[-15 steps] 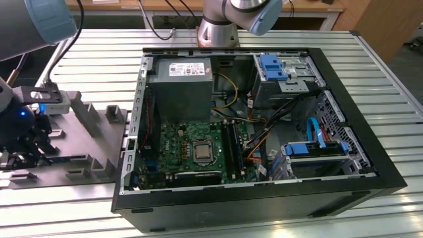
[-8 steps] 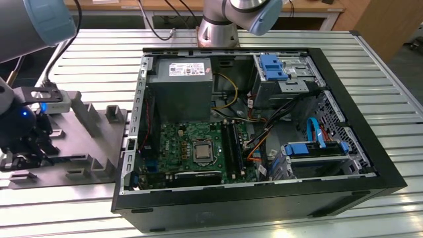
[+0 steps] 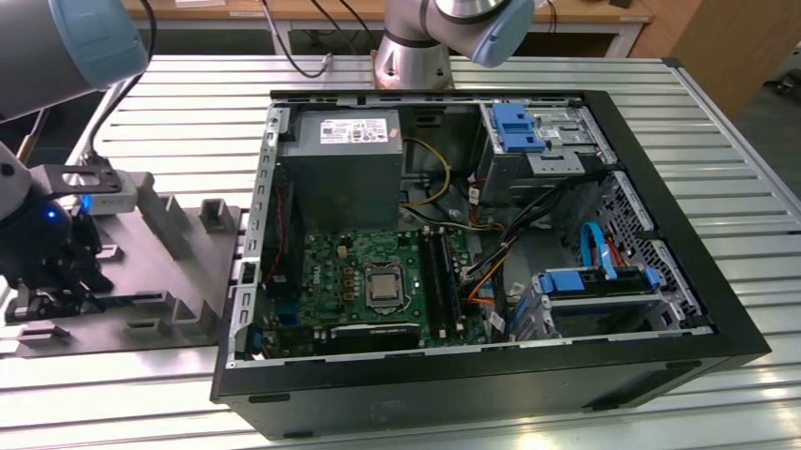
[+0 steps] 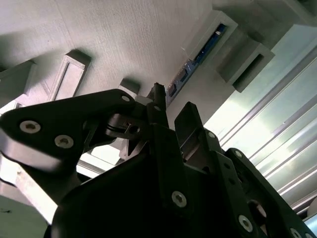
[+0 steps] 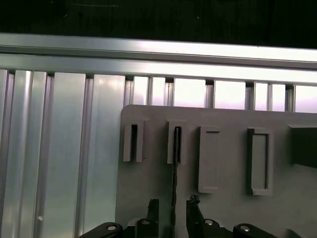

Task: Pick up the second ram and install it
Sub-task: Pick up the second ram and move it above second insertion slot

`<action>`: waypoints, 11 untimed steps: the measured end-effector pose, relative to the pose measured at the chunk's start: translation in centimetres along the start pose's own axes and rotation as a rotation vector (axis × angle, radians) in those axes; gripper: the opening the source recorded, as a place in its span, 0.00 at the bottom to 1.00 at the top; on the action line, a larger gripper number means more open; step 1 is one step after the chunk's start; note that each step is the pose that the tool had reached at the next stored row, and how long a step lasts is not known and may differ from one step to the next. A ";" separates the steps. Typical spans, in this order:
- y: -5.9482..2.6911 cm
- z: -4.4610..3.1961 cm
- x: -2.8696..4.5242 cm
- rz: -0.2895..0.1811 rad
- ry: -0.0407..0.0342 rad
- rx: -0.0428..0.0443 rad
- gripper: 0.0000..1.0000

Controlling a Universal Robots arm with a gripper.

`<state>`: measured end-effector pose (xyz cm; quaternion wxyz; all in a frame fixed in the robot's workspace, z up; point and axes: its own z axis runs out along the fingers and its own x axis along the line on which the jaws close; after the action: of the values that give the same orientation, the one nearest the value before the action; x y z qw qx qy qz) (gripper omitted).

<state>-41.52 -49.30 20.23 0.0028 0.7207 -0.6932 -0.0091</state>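
Matt grey plastic holder, glossy ribbed metal table and smooth matt black tool.

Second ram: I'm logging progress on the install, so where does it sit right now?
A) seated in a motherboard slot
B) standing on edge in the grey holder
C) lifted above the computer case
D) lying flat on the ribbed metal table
B: in the first wrist view the second ram stands on edge in a slot of the grey holder, with the open pincer lined up with it.

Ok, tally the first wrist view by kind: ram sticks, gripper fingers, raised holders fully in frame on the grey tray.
Ram stick: 1
Gripper fingers: 2
Raised holders fully in frame: 4
Total: 7
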 end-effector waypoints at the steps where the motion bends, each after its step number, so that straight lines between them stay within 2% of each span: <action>1: 0.00 0.10 -0.01 0.000 0.0000 0.0001 0.36; 11: 0.01 0.32 -0.02 0.000 0.0001 -0.0001 0.34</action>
<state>-41.54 -49.28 19.91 0.0029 0.7207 -0.6932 -0.0091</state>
